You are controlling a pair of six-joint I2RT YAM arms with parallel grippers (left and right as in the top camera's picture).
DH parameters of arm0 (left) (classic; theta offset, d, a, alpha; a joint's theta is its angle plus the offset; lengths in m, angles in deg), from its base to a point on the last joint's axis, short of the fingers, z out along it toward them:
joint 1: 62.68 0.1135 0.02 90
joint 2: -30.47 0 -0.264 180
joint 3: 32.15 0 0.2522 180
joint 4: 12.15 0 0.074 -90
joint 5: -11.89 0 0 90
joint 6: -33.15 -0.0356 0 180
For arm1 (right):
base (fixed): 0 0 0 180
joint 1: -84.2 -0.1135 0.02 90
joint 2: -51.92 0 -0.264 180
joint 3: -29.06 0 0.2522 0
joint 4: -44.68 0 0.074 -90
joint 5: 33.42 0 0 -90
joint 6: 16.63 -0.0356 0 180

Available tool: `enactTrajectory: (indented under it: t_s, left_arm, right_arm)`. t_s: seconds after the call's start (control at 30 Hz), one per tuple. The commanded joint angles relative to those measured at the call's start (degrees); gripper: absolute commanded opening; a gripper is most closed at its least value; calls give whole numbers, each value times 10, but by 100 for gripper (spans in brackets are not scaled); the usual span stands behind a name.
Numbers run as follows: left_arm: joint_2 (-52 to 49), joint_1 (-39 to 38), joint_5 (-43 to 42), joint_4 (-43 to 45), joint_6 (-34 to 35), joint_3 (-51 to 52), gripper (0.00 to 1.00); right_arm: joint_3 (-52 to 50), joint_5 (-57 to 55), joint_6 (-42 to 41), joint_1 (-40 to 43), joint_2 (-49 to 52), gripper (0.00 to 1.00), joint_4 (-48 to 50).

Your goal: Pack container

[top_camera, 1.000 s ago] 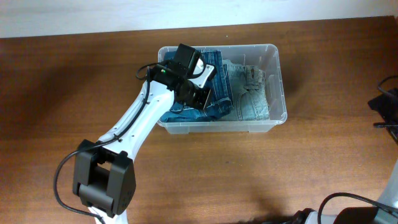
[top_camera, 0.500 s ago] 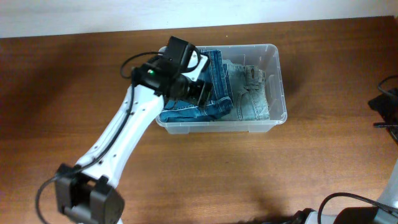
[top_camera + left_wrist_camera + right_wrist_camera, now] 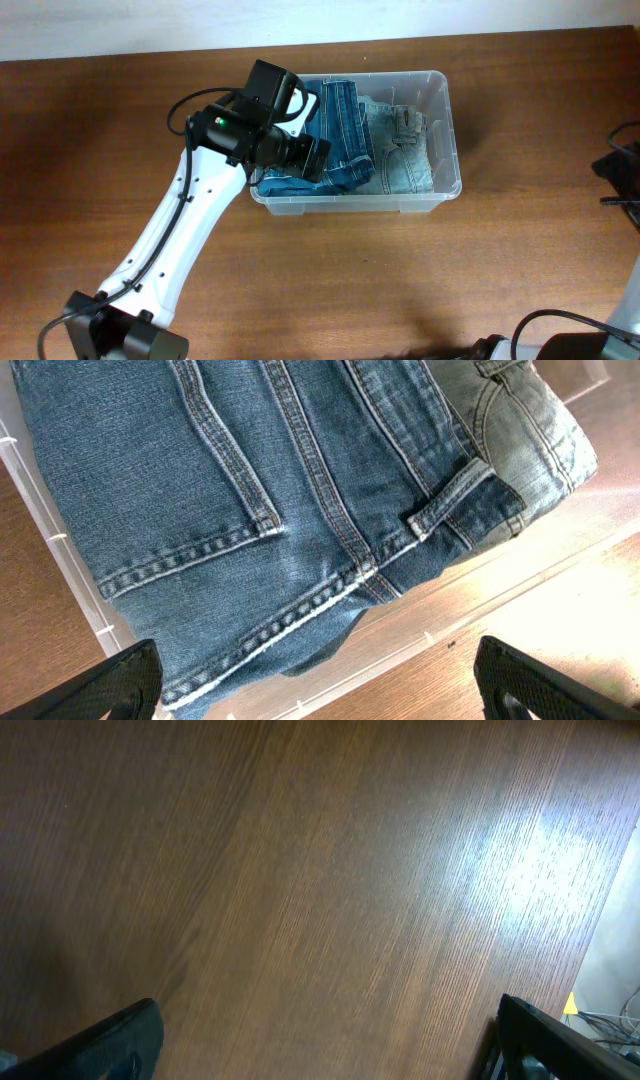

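Observation:
The clear plastic container [image 3: 447, 128] stands at the table's back middle. Inside it, dark blue folded jeans [image 3: 348, 150] lie on the left and lighter washed jeans [image 3: 405, 150] on the right. My left gripper [image 3: 316, 158] hovers over the container's left front part, open, with nothing between its fingers. In the left wrist view the dark jeans [image 3: 250, 490] fill the frame, the lighter jeans [image 3: 520, 430] show at the upper right, and the container's wall [image 3: 480, 600] runs below them. The left gripper [image 3: 320, 695] is spread wide there. My right gripper [image 3: 330, 1040] is open over bare wood.
Black cables and gear [image 3: 620, 165] sit at the table's right edge. Part of the right arm's base with a cable [image 3: 560, 335] shows at the bottom right. A pale wall runs along the table's far side.
My left gripper has opened and let go of the dark jeans, which now lie in the container. The left arm has drawn back toward the left. The right gripper has not moved.

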Motion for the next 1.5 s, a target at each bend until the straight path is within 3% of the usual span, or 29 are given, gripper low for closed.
enactTrajectory:
  t_s: [0.0, 0.27, 0.5, 0.8, 0.97, 1.23, 1.47]
  left_arm:
    - [9, 2, 6, -12, -24, -10, 99]
    - [9, 3, 15, -91, -30, -10, 99]
    - [24, 6, 15, -102, -104, -9, 99]
    - [172, 46, 29, -85, -106, 61, 99]
    - [303, 87, 28, 10, -106, 207, 99]
    - [558, 141, 3, 292, -106, 525, 99]
    - [721, 172, 4, 383, -106, 689, 99]
  right_arm:
    - [-2, -3, -7, 2, 0, 98, 0]
    - [-2, -3, -7, 2, 0, 98, 0]
    - [-2, -3, -7, 2, 0, 98, 0]
    - [-2, -3, -7, 2, 0, 98, 0]
    - [-2, -3, -7, 2, 0, 98, 0]
    - [-2, -3, -7, 2, 0, 98, 0]
    - [-2, -3, -7, 2, 0, 98, 0]
